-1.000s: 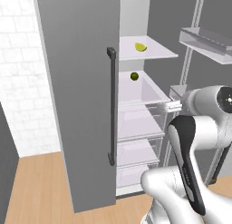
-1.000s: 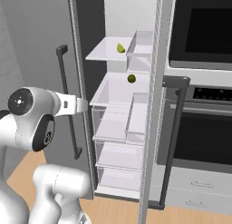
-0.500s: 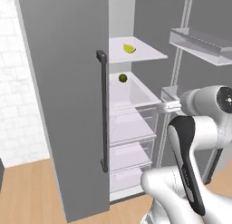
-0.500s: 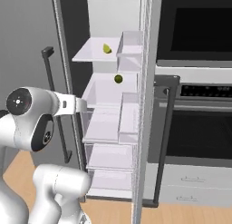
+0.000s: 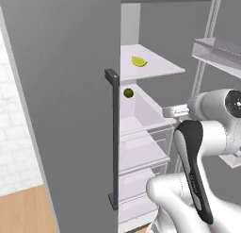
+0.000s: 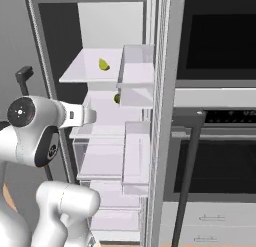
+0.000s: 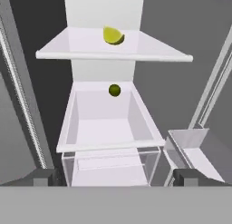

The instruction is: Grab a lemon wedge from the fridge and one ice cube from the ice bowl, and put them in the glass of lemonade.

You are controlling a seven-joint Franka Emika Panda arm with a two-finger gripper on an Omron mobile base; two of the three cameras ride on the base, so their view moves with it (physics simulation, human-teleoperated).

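Observation:
The fridge (image 5: 61, 109) stands open, its white shelves and a clear drawer (image 7: 108, 164) showing. The lemon wedge (image 5: 138, 62) (image 6: 103, 65) (image 7: 112, 36) lies on the upper shelf (image 7: 81, 48). Below it a small dark green round fruit (image 5: 127, 92) (image 7: 114, 90) rests at the back of a white bin. My gripper (image 5: 172, 112) (image 6: 90, 116) (image 7: 117, 177) is open and empty, hanging in front of the drawer, below and short of the wedge. The ice bowl and the glass of lemonade are out of view.
The fridge's left door with its dark bar handle (image 5: 113, 142) stands close on my left. The right door (image 6: 162, 116) carries clear bins (image 6: 136, 71). Beyond it is the black oven column (image 6: 220, 41) with a dark handle (image 6: 189, 161). A white brick wall (image 5: 14, 133) is at far left.
The whole picture has shifted and grown: the base has driven closer to the open fridge. The arm holds the same pose and the gripper stays open.

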